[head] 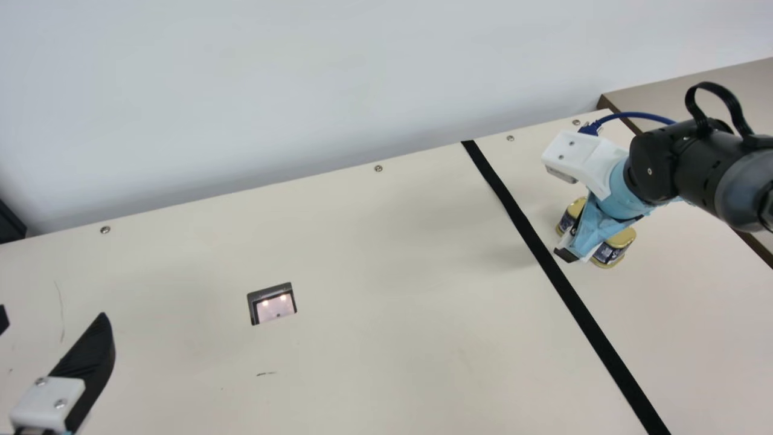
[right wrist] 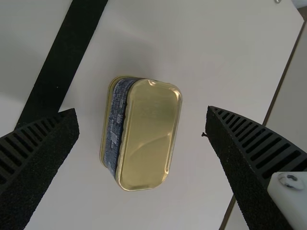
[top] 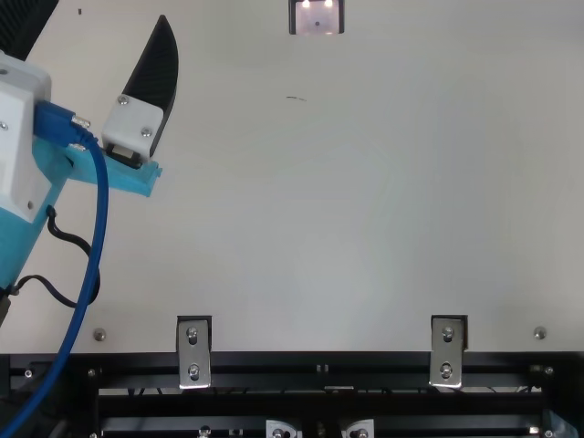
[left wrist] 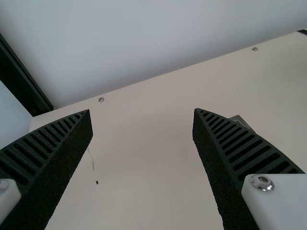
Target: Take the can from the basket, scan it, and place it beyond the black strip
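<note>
Black ribbed left fingers (left wrist: 62,158) and matching right fingers (right wrist: 240,167) gape; lifted crookedly, the latter could shove the rectangular gold-and-blue metal can (right wrist: 149,136).

From high on my own side of the scanner (head: 275,308), my main view slants down across the table (head: 392,338) toward the wall (head: 362,78), wide and tipped sideways. The top view peers steeply down on the stretch just my side of the scanner; the two share the scanner and my left pincer (head: 53,317). The left wrist view, low and fairly near, looks out between my fingers past the scanner's left side to the wall, sharing wall and scanner with the main view. Well right of the scanner, the right wrist view looks steeply down, closest of all, sharing the can (head: 615,251) and black strip (head: 613,362) with the main view
</note>
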